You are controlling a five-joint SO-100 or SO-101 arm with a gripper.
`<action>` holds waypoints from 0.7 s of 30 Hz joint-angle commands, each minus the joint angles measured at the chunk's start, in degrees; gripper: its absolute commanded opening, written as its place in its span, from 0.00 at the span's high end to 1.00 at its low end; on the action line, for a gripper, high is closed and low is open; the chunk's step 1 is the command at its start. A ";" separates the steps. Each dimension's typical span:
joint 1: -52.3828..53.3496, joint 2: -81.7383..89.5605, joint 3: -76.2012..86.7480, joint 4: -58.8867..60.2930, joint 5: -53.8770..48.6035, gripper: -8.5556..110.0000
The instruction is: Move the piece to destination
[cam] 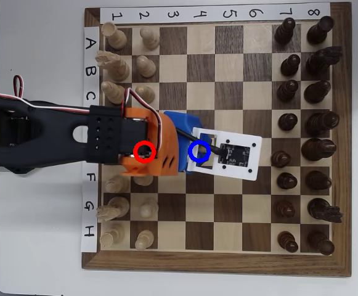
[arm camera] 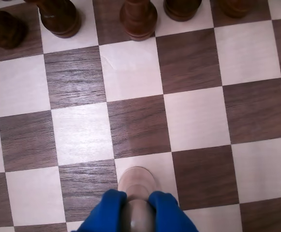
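In the wrist view my gripper (arm camera: 137, 197) is shut on the piece (arm camera: 136, 180), a cream pawn. Its round head sits between the blue fingertips (arm camera: 112, 203). The pawn's base is over a light square (arm camera: 157, 166) at the bottom centre; I cannot tell whether it touches the board. In the overhead view the gripper (cam: 194, 151) reaches in from the left. It covers the piece and most of the destination (cam: 199, 142), the square with the blue ring, which lies right at the fingertips.
Dark brown pieces (arm camera: 138, 19) line the top of the wrist view, several squares away. Overhead, dark pieces (cam: 286, 92) fill columns 7 and 8 and pale pieces (cam: 145, 65) stand in columns 1 and 2. A red ring (cam: 143, 151) lies over the orange gripper body.
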 commanded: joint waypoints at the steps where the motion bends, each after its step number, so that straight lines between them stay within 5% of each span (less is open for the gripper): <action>1: 3.52 5.71 0.18 -2.29 -0.97 0.91; 21: 4.48 7.82 -0.70 2.99 -1.32 0.91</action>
